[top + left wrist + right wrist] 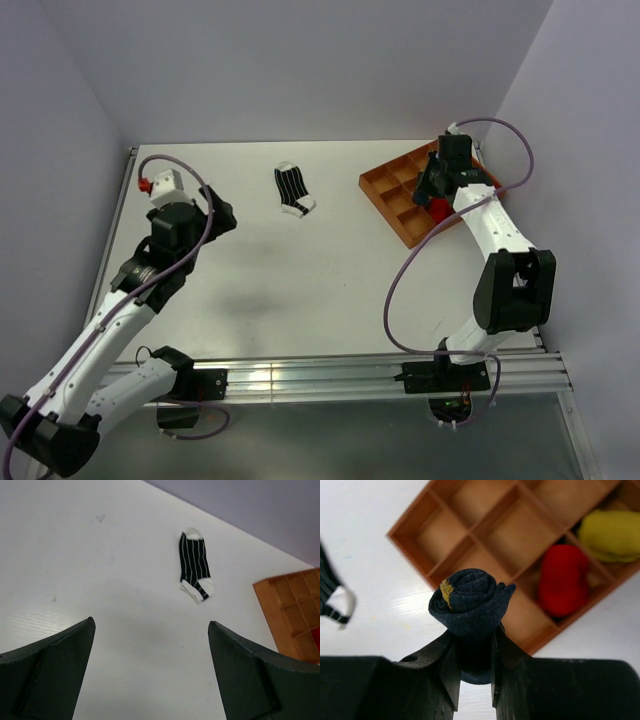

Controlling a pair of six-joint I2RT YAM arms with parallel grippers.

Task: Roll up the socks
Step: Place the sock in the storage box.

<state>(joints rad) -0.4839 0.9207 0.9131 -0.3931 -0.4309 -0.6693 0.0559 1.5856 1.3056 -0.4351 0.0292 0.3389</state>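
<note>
My right gripper [474,652] is shut on the rolled dark navy sock [470,602] and holds it above the orange compartment tray [470,535], near its front edge. A rolled red sock [563,580] lies in one tray compartment, also seen from above [437,212]. The black-and-white striped sock [293,190] lies flat and unrolled at the back middle of the table; it also shows in the left wrist view [195,562]. My left gripper [150,630] is open and empty, well short of the striped sock, at the left of the table [215,212].
A yellow rolled bundle [610,534] sits in the tray compartment beside the red one. The tray [395,190] stands at the back right near the right wall. Several tray compartments hold nothing. White walls close the table at back, left and right.
</note>
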